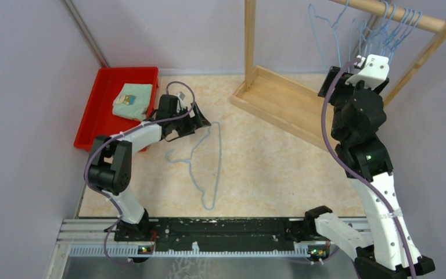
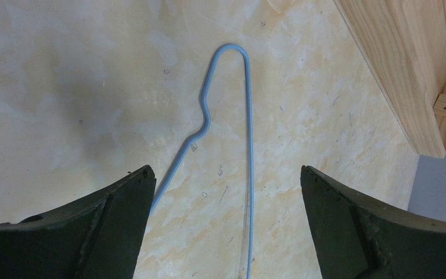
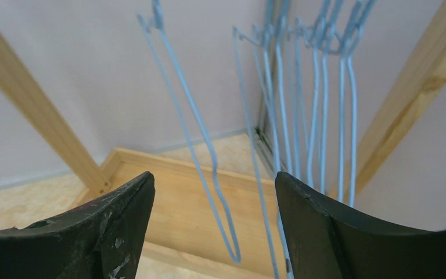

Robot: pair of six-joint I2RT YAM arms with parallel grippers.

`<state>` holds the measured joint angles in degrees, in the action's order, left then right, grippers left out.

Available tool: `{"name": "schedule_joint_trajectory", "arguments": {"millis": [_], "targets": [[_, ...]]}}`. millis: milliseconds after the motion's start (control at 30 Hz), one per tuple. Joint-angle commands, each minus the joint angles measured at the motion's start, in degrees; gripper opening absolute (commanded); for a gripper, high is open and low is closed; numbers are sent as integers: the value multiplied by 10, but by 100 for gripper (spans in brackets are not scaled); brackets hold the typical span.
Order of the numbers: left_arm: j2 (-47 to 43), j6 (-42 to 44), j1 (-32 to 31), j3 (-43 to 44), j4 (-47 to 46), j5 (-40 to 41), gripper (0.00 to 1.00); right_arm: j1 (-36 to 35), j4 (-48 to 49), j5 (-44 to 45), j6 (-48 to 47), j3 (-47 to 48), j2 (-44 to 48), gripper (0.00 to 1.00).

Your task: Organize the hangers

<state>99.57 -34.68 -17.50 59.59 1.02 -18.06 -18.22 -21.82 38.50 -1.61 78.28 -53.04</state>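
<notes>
One light-blue wire hanger lies flat on the table. My left gripper hovers over its far end, open and empty. In the left wrist view the hanger's narrow looped end runs up between the spread fingers of the left gripper. Several more hangers hang from the wooden rail at the back right. My right gripper is raised just in front of them, open and empty. In the right wrist view one hanger hangs apart, left of the bunch, with the right gripper in front of it.
The wooden rack has a top rail, slanted posts and a board base on the table, also in the left wrist view. A red tray with a folded cloth sits at the back left. Walls close in on three sides.
</notes>
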Motion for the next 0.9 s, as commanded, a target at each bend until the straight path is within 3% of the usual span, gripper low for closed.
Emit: {"name": "schedule_joint_trajectory", "arguments": {"millis": [0, 200, 300, 400, 600, 867], "targets": [[9, 4, 0, 23, 3, -4, 100, -5, 105, -194, -37, 0, 1, 76], [0, 14, -1, 17, 13, 27, 100, -5, 48, -482, -17, 73, -90, 76], [-7, 16, 2, 7, 15, 44, 100, -20, -11, -577, -3, 107, -146, 74], [-13, -4, 19, -4, 19, 45, 100, -78, -56, -568, -31, 123, -195, 73], [-63, -10, 70, -51, 15, 48, 100, -133, -31, -577, 13, 76, -260, 70], [-147, 1, 139, -92, 51, 49, 100, -252, -31, -535, -4, 23, -357, 64]]}}
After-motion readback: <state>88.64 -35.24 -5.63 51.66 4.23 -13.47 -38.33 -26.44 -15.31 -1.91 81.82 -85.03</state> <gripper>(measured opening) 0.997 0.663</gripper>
